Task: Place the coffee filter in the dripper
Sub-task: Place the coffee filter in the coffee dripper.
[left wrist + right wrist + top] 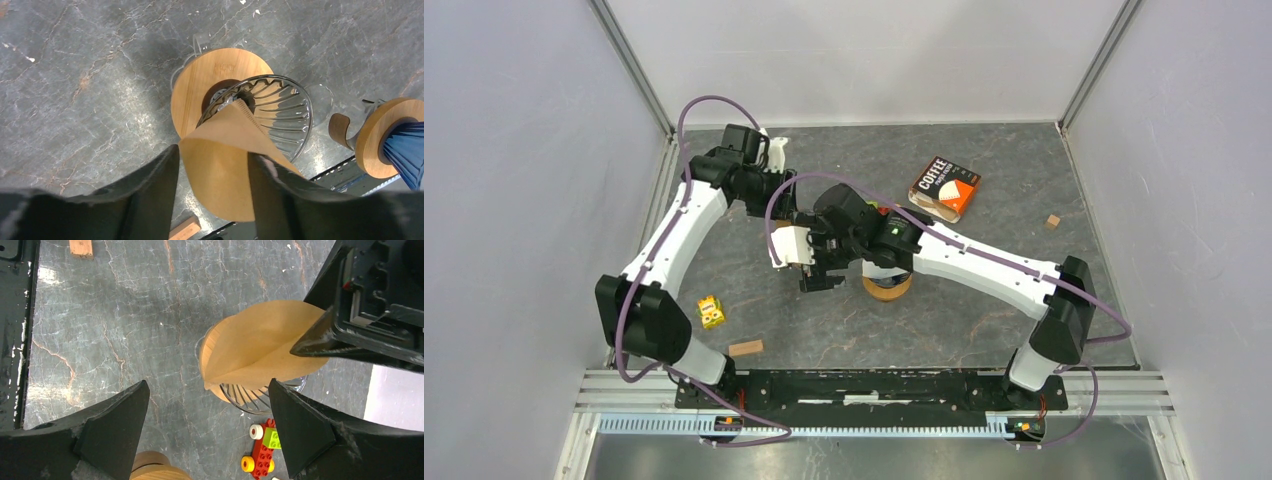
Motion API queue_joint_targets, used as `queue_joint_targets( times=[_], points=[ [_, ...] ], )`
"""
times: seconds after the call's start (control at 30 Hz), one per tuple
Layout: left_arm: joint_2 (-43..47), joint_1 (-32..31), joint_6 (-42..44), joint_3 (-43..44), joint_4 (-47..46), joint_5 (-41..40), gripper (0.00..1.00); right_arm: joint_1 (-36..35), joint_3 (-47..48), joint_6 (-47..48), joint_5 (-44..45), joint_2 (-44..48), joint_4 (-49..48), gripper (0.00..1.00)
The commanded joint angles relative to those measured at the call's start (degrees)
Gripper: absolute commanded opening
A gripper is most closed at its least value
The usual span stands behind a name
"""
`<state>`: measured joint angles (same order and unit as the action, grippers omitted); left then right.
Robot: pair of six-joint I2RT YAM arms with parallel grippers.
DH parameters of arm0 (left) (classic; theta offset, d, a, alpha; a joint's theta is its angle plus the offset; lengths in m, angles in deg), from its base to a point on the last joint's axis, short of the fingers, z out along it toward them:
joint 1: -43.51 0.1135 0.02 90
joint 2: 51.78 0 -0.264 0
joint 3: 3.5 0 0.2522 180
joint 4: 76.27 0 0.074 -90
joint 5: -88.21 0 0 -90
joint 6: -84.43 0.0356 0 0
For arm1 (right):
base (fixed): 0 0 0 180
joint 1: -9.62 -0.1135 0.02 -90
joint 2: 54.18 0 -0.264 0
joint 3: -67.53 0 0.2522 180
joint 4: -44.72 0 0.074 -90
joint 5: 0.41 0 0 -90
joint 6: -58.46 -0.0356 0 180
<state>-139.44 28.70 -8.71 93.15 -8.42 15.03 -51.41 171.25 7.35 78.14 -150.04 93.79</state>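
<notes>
- Well out over the grey marbled table (75, 75), your left arm folds back toward centre, and the left gripper (214, 160) points down at the dripper (280, 107).
- Your right arm stretches across from the right, with the right gripper (209, 385) hanging beside the same spot.
- Left jaws are opening to let go of the coffee filter (225, 135); right jaws stand wide apart, holding nothing.
- The coffee filter, a brown paper cone, hangs with its pointed end over the dripper's mouth.
- The dripper is clear ribbed glass in a round wooden collar (197, 85); a second dripper (387, 140), blue with its own wood ring, stands near it.
</notes>
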Motion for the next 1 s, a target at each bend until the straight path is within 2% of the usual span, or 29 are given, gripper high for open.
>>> queue_joint_targets(
  times=[0.0,0.27,0.63,0.97],
  points=[
    [4.16,0.31,3.05,0.84,-1.47,-2.39,0.64,-0.49,1.55,-0.13,0.08,-0.30,-0.65,0.96],
    [7.69,0.31,3.05,-1.64,-3.54,-4.09,0.72,-0.48,1.77,-0.09,0.08,-0.40,-0.61,0.96],
    [10.37,0.30,3.70,-8.31,-6.63,-4.01,0.74,-1.00,5.15,0.01,0.28,-3.56,0.87,0.96],
    [9.79,0.31,1.51,-10.24,-9.11,-2.84,0.77,-1.47,6.84,1.08,4.76,-7.83,1.89,0.97]
  ],
)
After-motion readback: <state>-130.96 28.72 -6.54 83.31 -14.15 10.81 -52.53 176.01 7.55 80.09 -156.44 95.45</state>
